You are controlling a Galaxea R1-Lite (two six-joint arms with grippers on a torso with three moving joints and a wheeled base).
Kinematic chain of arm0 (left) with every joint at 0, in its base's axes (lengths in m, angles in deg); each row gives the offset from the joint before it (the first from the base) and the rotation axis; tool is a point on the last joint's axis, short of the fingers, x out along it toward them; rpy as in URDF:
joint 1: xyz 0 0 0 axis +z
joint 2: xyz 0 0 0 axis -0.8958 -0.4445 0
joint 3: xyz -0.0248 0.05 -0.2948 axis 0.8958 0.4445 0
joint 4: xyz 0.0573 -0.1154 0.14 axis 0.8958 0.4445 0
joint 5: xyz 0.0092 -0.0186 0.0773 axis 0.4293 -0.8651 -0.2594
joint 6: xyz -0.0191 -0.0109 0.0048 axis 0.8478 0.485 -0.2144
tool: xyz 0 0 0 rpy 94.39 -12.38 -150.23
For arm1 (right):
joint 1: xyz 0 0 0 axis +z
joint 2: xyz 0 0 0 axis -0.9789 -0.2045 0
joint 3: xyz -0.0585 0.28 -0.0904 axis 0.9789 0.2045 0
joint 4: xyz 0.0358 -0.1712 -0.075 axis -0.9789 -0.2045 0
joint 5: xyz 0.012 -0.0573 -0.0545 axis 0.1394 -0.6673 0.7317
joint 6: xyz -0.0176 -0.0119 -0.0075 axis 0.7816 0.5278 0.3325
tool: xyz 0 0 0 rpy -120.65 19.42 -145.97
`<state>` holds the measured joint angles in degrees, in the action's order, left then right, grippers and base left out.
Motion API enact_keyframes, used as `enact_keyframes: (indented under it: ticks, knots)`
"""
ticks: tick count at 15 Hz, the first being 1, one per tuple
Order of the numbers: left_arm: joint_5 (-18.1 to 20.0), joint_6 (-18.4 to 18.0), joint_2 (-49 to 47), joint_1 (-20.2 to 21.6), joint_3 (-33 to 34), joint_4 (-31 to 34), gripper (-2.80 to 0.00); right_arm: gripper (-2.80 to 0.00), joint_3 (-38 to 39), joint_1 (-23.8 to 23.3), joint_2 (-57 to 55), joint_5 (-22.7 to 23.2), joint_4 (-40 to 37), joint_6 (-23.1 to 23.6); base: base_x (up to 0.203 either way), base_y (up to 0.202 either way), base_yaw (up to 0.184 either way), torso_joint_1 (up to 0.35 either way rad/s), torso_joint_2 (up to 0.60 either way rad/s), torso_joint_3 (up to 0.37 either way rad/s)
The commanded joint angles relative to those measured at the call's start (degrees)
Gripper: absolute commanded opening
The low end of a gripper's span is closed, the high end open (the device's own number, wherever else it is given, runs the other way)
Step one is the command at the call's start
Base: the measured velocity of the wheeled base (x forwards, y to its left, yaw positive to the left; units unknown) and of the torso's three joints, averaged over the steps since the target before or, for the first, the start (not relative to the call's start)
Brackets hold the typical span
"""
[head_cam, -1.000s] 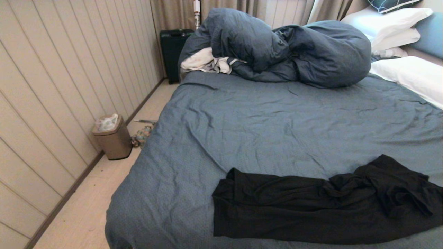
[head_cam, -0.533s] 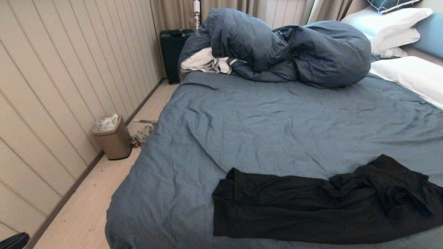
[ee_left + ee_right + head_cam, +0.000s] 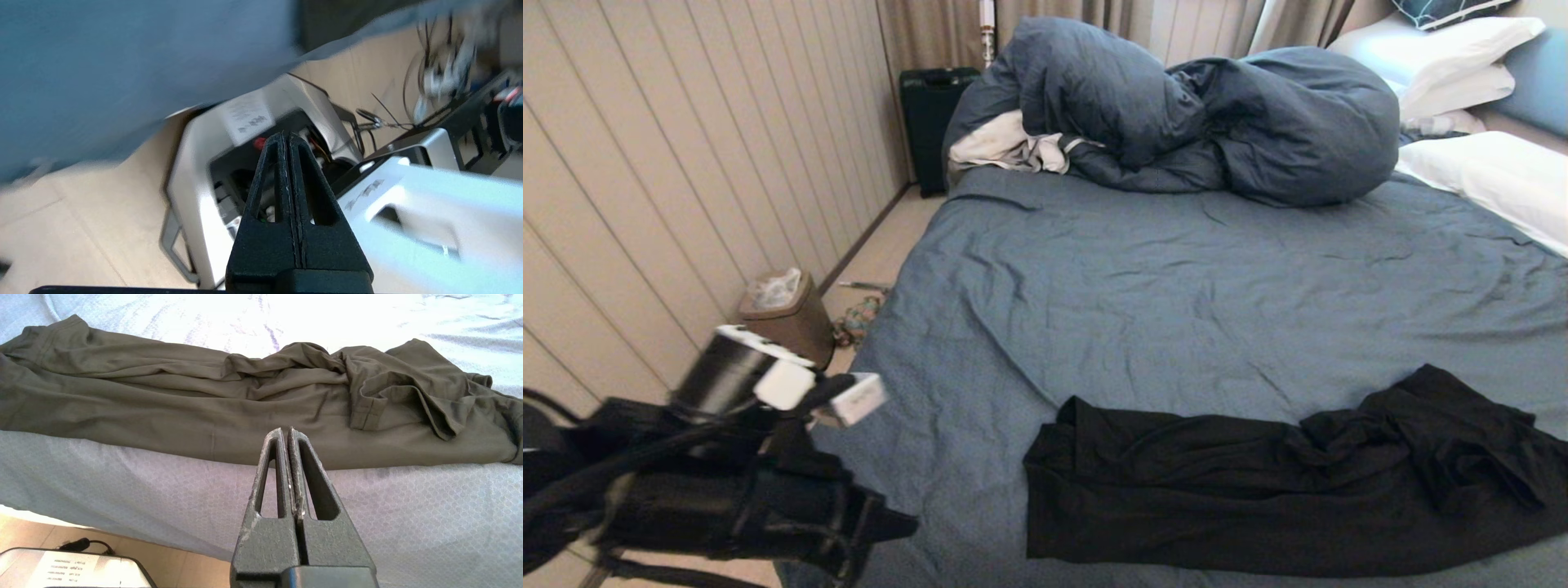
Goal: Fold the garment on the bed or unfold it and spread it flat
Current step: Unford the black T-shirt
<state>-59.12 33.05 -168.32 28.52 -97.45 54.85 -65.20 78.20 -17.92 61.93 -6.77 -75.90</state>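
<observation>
Left gripper (image 3: 288, 139) moved into view; garment (image 3: 1258, 482) unmoved

— Any writing you can make out?

— Nothing legible. The silver-grey metal robot base (image 3: 192, 171) carries a white rectangular paper sticker (image 3: 248, 116) with dark print, too blurred to read.

— And from the right wrist?

— A second white label (image 3: 67, 569) with rows of small grey print sits on a grey casing — also unreadable.
</observation>
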Motion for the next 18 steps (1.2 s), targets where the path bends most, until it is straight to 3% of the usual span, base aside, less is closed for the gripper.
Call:
enact_keyframes:
  ticks: [1,5,9,15,16,17,18]
  knots:
    - [-2.35,1.68,-13.00,-7.57,-3.31,-4.24,-0.09,-2.80,0.02,0.00,-0.06,0.02,-0.01,0.07,0.000,0.000,0.000,0.000,0.00,0.000]
    - [-17.74,6.27,-23.19,-16.02,-6.17,-22.74,0.00,-2.80,-0.07,0.00,-0.06,0.02,-0.01,-0.09,0.000,0.000,0.000,0.000,0.00,0.000]
    - [-31.58,7.24,-32.04,-18.20,-7.68,-36.04,0.00,-2.80,0.02,0.00,0.01,-0.07,-0.01,-0.27,0.000,0.000,0.000,0.000,0.00,0.000]
    - [-35.89,7.05,-36.82,-18.08,-12.83,-37.74,0.00,-2.80,0.02,0.00,0.03,-0.07,-0.01,-0.27,0.000,0.000,0.000,0.000,0.00,0.000]
    - [-35.91,6.98,-36.90,-18.11,-12.82,-37.72,-2.34,-2.80,0.02,0.00,0.03,-0.07,-0.01,-0.21,0.000,0.000,0.000,0.000,0.00,0.000]
    - [-36.07,7.04,-36.90,-18.57,-12.45,-37.32,-2.80,-2.80,0.02,0.00,0.03,-0.07,-0.01,-0.18,0.000,0.000,0.000,0.000,0.00,0.000]
    - [-36.60,7.14,-36.64,-18.95,-12.22,-37.11,-2.80,-2.80,0.02,0.00,0.03,-0.07,-0.01,-0.18,0.000,0.000,0.000,0.000,0.00,0.000]
